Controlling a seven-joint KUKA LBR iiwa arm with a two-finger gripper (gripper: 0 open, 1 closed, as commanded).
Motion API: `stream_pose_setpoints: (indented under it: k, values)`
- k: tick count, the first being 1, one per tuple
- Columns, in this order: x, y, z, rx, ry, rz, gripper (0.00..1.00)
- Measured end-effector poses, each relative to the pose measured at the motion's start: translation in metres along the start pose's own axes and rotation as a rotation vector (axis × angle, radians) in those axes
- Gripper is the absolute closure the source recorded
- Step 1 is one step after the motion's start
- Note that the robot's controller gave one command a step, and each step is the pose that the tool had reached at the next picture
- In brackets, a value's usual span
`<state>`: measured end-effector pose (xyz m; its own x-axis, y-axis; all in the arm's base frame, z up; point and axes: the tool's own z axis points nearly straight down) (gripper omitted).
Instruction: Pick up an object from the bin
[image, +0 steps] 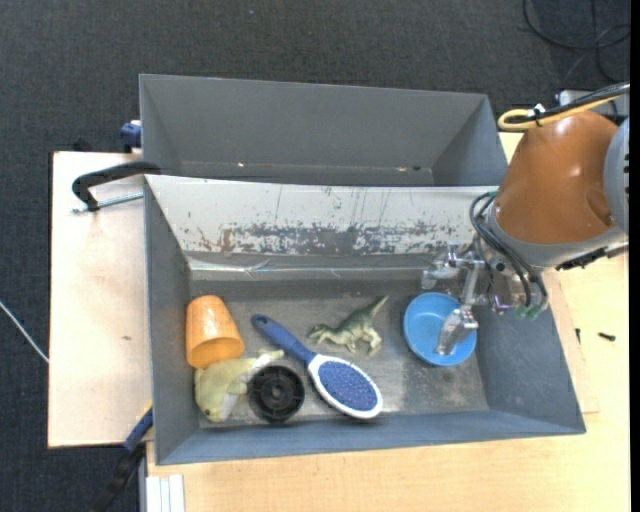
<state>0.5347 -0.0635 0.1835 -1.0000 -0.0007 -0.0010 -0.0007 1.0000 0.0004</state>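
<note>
Down at the right end of the grey metal bin (525, 385), the gripper (461, 333) hangs at the right rim of a small round blue plastic bowl (428, 328); open or clenched, can't tell. A green toy dinosaur (350, 330) lies just left on the scuffed floor. The back wall is scratched, and dark carpet (60, 60) lies all around.

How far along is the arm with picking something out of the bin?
Done: the gripper sits low inside the bin, at the blue bowl near the right wall. In hand: securing that bowl; no grip is visible yet. Left: lifting it out, as the bowl appears to rest on the floor, like the toy dinosaur beside it.
</note>
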Motion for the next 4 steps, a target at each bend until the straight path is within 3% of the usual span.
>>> stream_pose_setpoints:
  k: [1,2,3,4]
  values:
    - [-0.033,-0.043,0.106,0.0,-0.001,-0.372,0.0]
    - [-0.033,-0.043,0.104,0.001,-0.003,-0.373,1.0]
    - [-0.049,-0.052,-0.022,0.006,-0.015,-0.399,1.0]
    - [-0.054,-0.015,-0.045,0.001,-0.01,-0.406,1.0]
